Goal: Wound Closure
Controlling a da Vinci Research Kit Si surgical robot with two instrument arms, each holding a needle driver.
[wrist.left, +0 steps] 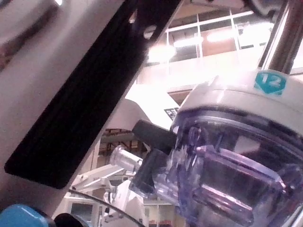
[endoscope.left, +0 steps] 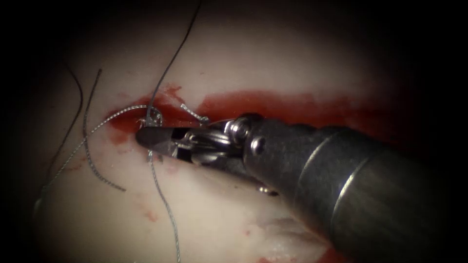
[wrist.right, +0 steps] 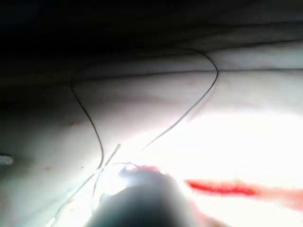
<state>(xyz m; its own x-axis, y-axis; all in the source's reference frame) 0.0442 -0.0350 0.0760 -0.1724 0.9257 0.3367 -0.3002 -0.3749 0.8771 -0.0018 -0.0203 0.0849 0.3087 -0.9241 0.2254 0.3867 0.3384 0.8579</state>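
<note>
Pale tissue [endoscope.left: 234,63] fills the background, its cut [endoscope.left: 273,108] running across as a band of red fluid [endoscope.left: 312,109]. At the cut's left end sits a knot [endoscope.left: 155,117] of thread [endoscope.left: 165,204], with strands trailing away from the cut on both sides and a short cut end [endoscope.left: 194,113] lying just beside the knot. The right tool [endoscope.left: 151,139] reaches to the knot, its jaws closed together at the tip, touching the thread below the knot; whether they actually grip it cannot be told.
</note>
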